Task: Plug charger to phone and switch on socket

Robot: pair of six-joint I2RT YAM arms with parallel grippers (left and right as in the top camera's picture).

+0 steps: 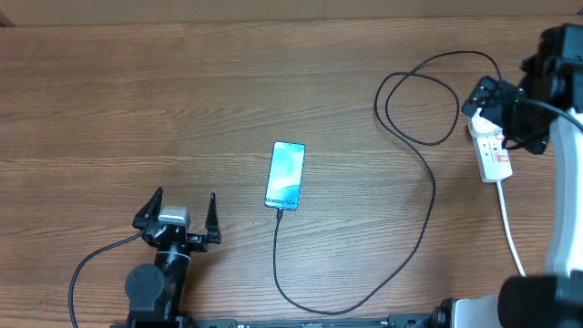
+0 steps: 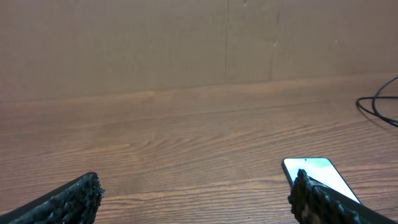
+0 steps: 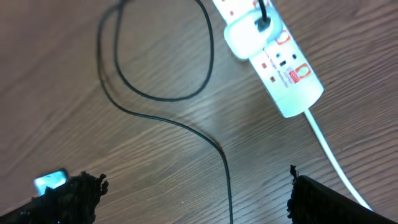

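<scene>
The phone (image 1: 285,175) is laid flat on the wooden surface (image 1: 137,109), screen up and lit. It lies ahead of the left tool (image 1: 186,196) and a little to its right, so that its near end can be reached. The thin black charger cable (image 3: 227,180) is seen to run up to that near end. It looks as if the tip is already pushed in, though the joint is too small for this to be told for sure.

From there the cable is looped across the surface to the white power strip (image 3: 280,68), which is laid just ahead of the right tool (image 3: 194,190). A white charger block (image 3: 245,34) is plugged into the strip, and the black cable is fed into it. The red-marked switches (image 3: 297,71) are faced up, so that they can be pressed from above. Whether one is on cannot be told. The strip's thick white cord (image 3: 326,146) is led back past the right tool on its right side.

The left tool is held wide open, well above the surface. Nothing is held by it and nothing is touched. In the wrist view the phone is seen just past one fingertip.

The right tool is also held wide open and empty, above the cable and short of the strip. It is judged that the switch is the step left, and that the right tool is well placed for it.
</scene>
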